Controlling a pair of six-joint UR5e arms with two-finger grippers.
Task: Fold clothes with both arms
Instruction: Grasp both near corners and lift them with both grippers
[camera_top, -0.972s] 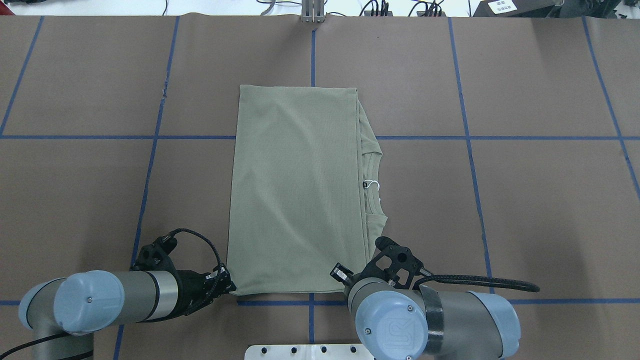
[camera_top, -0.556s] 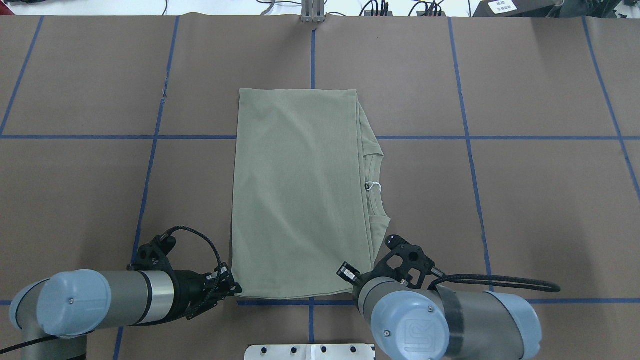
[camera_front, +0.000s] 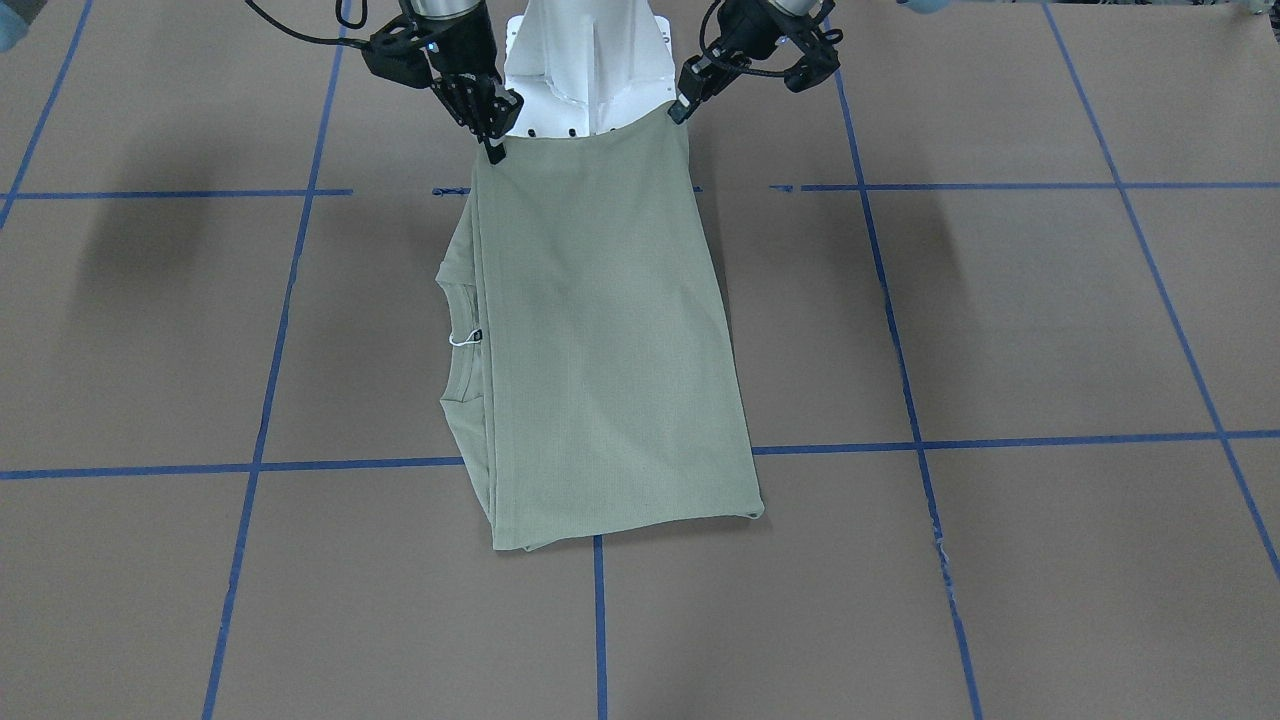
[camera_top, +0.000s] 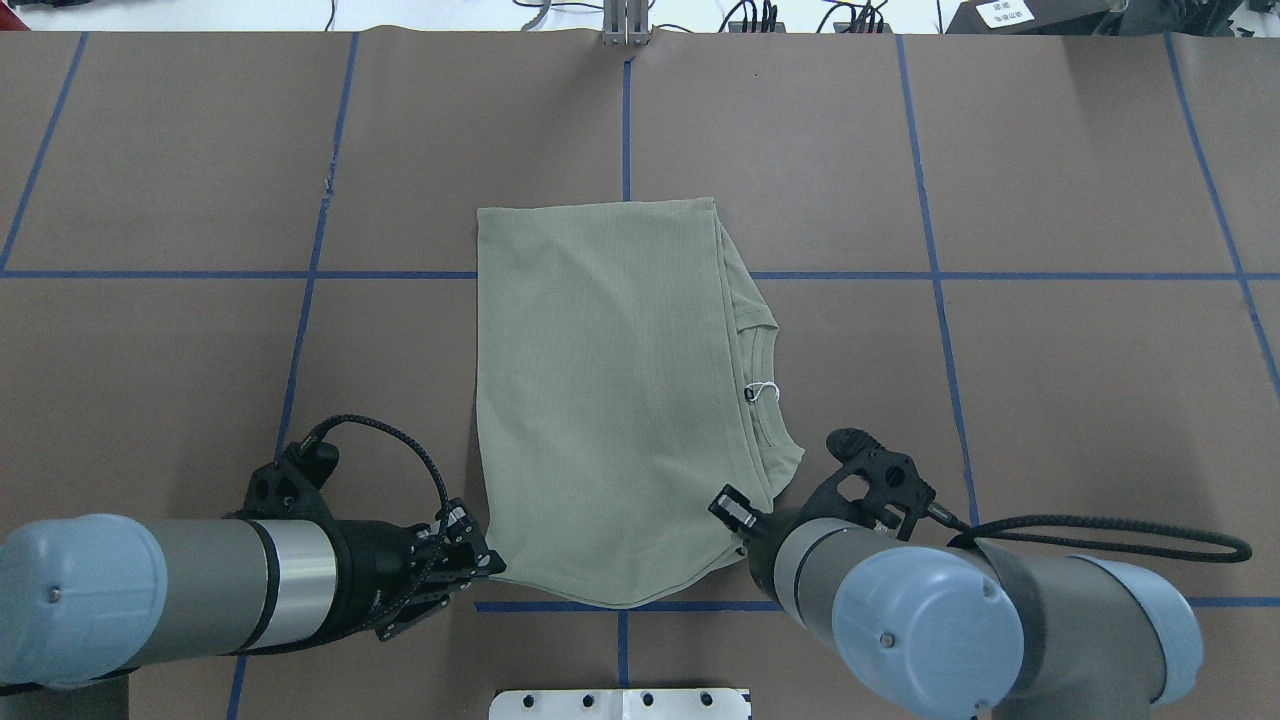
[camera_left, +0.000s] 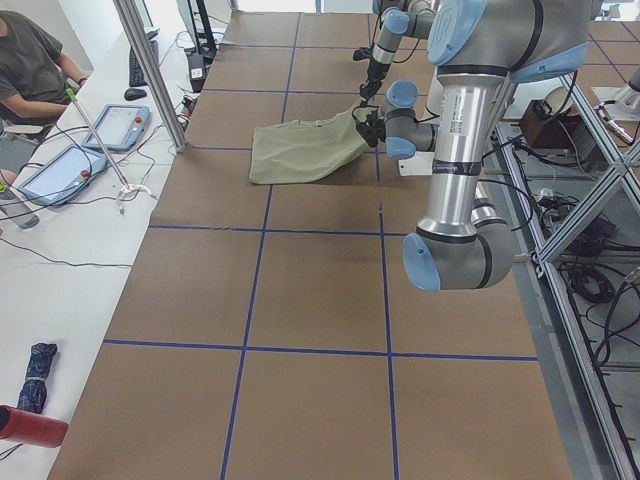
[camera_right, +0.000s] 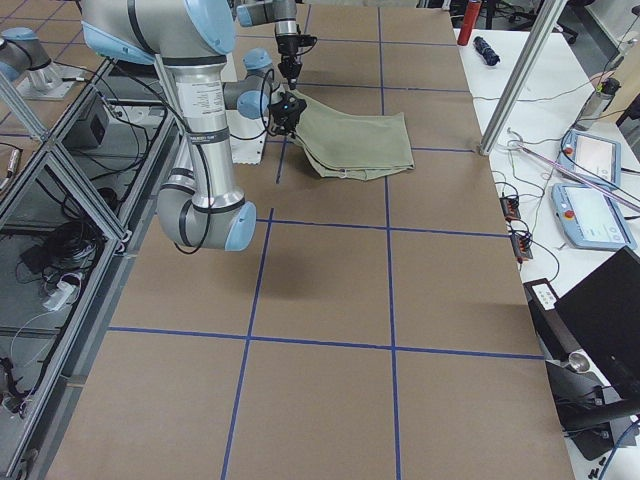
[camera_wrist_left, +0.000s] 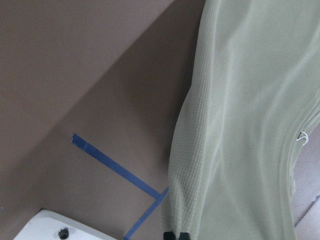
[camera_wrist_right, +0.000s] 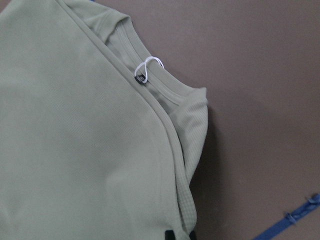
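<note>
Left end effector (camera_top: 494, 567) is pinched tight on the near left corner of the shirt (camera_top: 600, 400), no gap between the fingers that I can see. Right end effector (camera_front: 494, 150) is clamped the same way on the near right corner. Both wrist cams only catch the black fingertips (camera_wrist_left: 171, 235) at the bottom edge of the shot, with green knit squeezed between them.

The shirt's folded into a long rectangle. Its near edge is held up off the tabletop (camera_top: 1050, 380) and sags a bit in the middle between the two grips, just in front of the white base (camera_front: 590, 60). From there the fabric slopes down, and the far end lies flat on the brown surface, crossing one of the blue tape lines (camera_top: 940, 275).

The ribbed collar (camera_top: 764, 345) pokes out from under the top layer on the robot's right side, with a little white string loop (camera_top: 765, 391) on it.
</note>
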